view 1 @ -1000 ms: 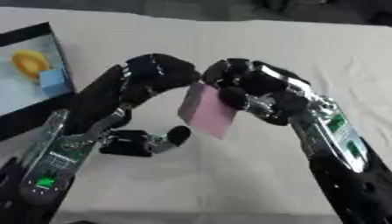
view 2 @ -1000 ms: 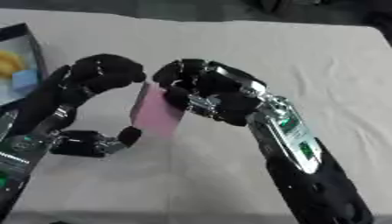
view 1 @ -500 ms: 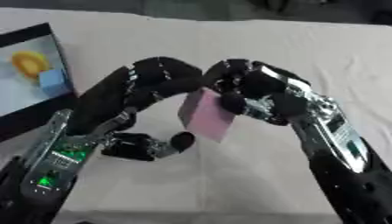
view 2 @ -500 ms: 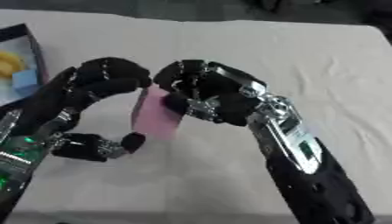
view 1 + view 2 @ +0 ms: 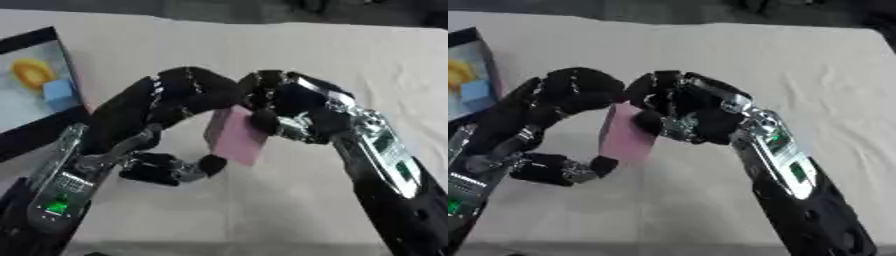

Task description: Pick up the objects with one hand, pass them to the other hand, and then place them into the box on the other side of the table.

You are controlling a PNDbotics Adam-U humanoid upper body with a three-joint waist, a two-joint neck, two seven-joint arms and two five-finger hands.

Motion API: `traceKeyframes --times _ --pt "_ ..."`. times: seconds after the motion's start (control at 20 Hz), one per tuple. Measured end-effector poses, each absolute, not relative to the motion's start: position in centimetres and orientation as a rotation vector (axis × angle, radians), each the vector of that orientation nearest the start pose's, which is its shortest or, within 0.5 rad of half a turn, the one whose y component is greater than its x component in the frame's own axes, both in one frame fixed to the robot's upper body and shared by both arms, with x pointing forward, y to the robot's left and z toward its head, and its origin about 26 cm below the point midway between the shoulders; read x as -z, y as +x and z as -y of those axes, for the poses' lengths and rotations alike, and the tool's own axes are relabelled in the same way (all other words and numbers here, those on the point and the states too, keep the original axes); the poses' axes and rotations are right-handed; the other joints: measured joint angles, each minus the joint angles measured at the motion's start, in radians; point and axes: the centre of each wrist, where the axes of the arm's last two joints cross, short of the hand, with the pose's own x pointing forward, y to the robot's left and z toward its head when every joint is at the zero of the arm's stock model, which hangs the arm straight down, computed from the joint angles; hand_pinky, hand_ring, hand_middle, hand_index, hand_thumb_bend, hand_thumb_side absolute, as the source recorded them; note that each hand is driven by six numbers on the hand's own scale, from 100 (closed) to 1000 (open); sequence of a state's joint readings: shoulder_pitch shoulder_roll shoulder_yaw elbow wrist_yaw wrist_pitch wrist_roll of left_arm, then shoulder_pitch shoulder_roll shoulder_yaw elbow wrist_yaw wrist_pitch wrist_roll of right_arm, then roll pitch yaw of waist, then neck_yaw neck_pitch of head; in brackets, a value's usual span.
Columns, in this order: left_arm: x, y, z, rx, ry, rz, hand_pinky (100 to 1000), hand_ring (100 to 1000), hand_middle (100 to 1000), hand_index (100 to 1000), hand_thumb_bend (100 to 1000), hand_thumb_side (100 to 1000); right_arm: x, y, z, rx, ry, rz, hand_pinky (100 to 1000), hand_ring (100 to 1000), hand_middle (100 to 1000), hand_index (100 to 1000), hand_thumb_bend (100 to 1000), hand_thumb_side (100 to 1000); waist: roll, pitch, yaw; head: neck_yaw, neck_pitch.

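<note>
Since the earlier frame, left hand [image 5: 166, 107] fingers [image 5: 206, 90] have stayed arched over the pink cube; right hand [image 5: 293, 107] fingers pinch its top above the beige counter [image 5: 262, 50]. Black-rimmed box [image 5: 22, 100] sits far left.

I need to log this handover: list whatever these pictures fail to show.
- Pink block: its top is hidden by both hands' fingers, either view.
- Whether the left hand grips it yet: fingertips overlap the right hand.
- Box: cut by the left edge; yellow and blue contents unidentifiable.
</note>
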State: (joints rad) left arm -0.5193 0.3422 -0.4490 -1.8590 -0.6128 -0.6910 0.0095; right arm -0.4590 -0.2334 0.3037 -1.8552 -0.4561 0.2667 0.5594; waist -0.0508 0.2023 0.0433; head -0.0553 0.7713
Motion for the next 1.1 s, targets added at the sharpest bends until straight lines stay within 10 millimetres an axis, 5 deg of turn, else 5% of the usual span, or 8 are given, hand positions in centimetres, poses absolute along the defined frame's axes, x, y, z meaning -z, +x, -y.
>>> traceKeyframes --times 0.4,0.8,1.1 --pt "-19.0 31.4 -13.7 -1.418 -0.080 -2.696 787 790 654 921 227 100 -18.5 32.1 15.8 -0.948 0.974 1.696 905 516 529 685 307 190 0.001 0.000 -0.004 0.001 0.000" --pt "-18.9 31.4 -13.4 -1.402 -0.023 -2.716 776 694 365 761 110 100 -18.6 32.0 15.8 -0.957 0.979 1.693 905 516 531 685 329 193 0.003 0.000 -0.006 0.001 0.000" --pt "-18.7 31.3 -13.1 -1.357 0.060 -2.774 776 647 273 674 100 100 -18.8 31.9 15.8 -0.959 0.989 1.693 911 543 583 746 552 415 0.003 0.000 -0.006 0.001 0.000"
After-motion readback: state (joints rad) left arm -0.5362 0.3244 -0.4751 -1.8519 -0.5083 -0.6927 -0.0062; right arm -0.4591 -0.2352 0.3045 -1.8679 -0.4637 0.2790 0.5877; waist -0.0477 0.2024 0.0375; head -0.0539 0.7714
